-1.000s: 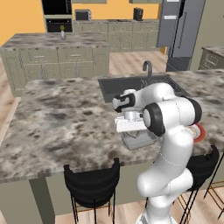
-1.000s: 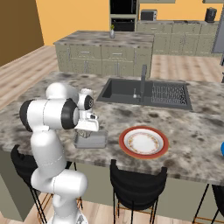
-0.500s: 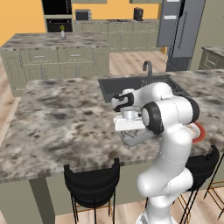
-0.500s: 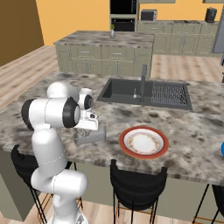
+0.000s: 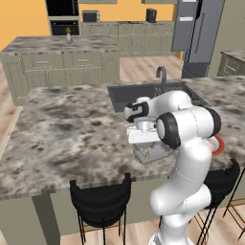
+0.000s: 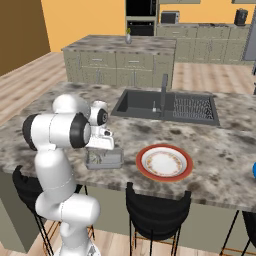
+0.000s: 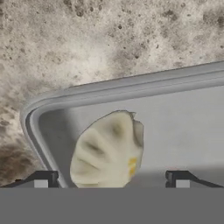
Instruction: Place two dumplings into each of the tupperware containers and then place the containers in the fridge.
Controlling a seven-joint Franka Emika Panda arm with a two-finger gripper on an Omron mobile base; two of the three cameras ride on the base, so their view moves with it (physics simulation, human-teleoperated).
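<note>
Item: my claw (image 7: 111, 177) stood spread over the container (image 7: 183, 127), one dumpling (image 7: 108, 151) lying inside near its corner; risk was snagging that rim and tipping it.

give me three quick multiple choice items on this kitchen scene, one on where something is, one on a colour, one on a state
1. Where does the dumpling lie?
A. in the sink
B. inside the tupperware container
C. on the plate

2. What colour is the rim of the plate?
A. red-orange
B. green
C. black

3. How does the claw stand?
A. shut on the dumpling
B. shut on the container's rim
C. open, tips apart either side of the dumpling

Answers:
1 B, the hand view shows it on the tray floor within the rim.
2 A, the right base view shows a red-orange ring around a white centre.
3 C, both fingertips stand wide of the dumpling.
</note>
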